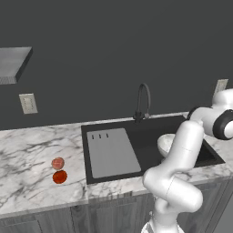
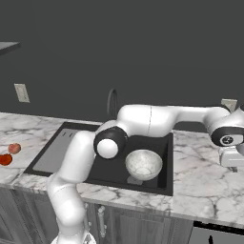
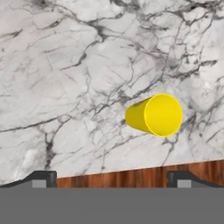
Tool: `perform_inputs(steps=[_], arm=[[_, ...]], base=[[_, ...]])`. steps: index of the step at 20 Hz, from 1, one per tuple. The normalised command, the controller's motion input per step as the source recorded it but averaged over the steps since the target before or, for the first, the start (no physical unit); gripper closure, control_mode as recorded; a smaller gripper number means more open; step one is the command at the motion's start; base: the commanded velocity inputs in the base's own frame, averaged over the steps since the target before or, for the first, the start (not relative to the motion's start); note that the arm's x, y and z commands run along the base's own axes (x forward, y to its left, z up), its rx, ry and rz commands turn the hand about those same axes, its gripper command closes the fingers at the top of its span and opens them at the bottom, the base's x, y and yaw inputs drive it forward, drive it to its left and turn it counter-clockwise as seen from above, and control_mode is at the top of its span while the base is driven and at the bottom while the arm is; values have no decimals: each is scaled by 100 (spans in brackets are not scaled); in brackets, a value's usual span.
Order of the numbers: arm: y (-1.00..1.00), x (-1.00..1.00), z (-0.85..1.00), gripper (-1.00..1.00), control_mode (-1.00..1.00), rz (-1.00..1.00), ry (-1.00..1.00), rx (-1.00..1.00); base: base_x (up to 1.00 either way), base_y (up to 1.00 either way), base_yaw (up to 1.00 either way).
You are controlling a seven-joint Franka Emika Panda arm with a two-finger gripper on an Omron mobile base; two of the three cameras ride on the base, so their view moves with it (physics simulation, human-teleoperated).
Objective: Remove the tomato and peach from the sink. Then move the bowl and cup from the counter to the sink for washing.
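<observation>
Fruit sits out on the counter (image 1: 32, 154), tomato (image 1: 59, 176) beside peach (image 1: 58, 163), bowl (image 2: 143, 165) already in the sink (image 2: 162, 183), so the gripper (image 3: 111, 180) hovers fingers apart above the yellow cup (image 3: 155, 115).

the white marble worktop (image 1: 32, 154) carries grey veins, over grey cabinet fronts (image 1: 50, 223). the large rectangular recessed sink (image 1: 150, 132) is black, with a flat grey panel (image 1: 111, 152) on one side and a black gooseneck faucet (image 1: 144, 101). the wide round bowl (image 2: 143, 164) is whitish-grey and speckled. the small round tomato (image 1: 59, 176) is deep red-orange; the small round peach (image 1: 58, 163) is paler pinkish-red with lighter patches. the small cup (image 3: 155, 115) is plain yellow. the floor below the marble's edge is wood-brown. the wall (image 1: 113, 50) is dark grey.
</observation>
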Motion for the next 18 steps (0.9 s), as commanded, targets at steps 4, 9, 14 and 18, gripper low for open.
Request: perform_inputs(steps=[4, 9, 14, 18], arm=[[-7, 0, -5, -100, -100, 0, -2, 0], [-6, 0, -6, -100, -100, 0, 0, 0], [-9, 0, -7, -100, -100, 0, 0, 0], [-8, 0, -7, -100, -100, 0, 0, 0]], base=[[0, 0, 0], [0, 0, 0], [0, 0, 0], [0, 0, 0]])
